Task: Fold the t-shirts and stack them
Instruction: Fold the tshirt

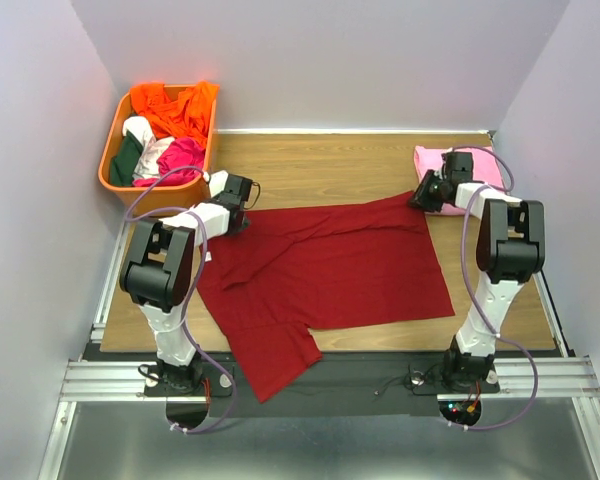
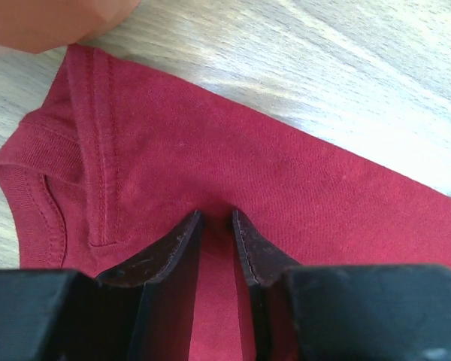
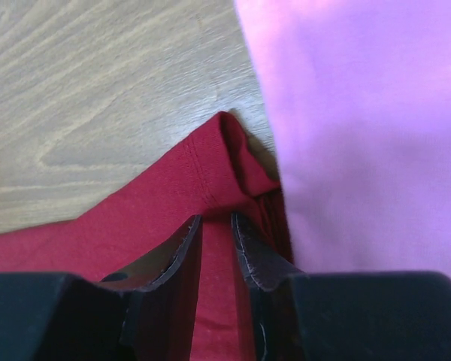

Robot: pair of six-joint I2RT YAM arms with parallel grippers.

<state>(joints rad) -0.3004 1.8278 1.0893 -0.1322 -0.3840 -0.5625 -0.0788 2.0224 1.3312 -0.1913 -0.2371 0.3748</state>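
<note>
Where the wooden table fills the workspace, the maroon t-shirt lies spread flat over its centre, collar end toward 9 o'clock and hem toward 3 o'clock. One sleeve runs off the near table edge at 7 o'clock.

An orange plastic basket sits at the 10 o'clock corner, just beside the shirt's collar end. It holds loose orange, white, green and magenta garments.

A folded light pink t-shirt rests at the 2 o'clock corner. The far hem corner of the maroon t-shirt touches its edge, as the right wrist view shows.

Left gripper: positioned at the 10 o'clock corner of the maroon t-shirt, on the shoulder area beside the ribbed collar. The jaws stand close together, with a narrow strip of maroon cloth visible between them.

Right gripper: positioned at the 2 o'clock corner of the maroon t-shirt, just behind the stitched hem. The jaws are likewise only slightly open over the maroon fabric, and the cloth bunches slightly ahead of the fingertips. The pink t-shirt lies just beside the outer finger.
</note>
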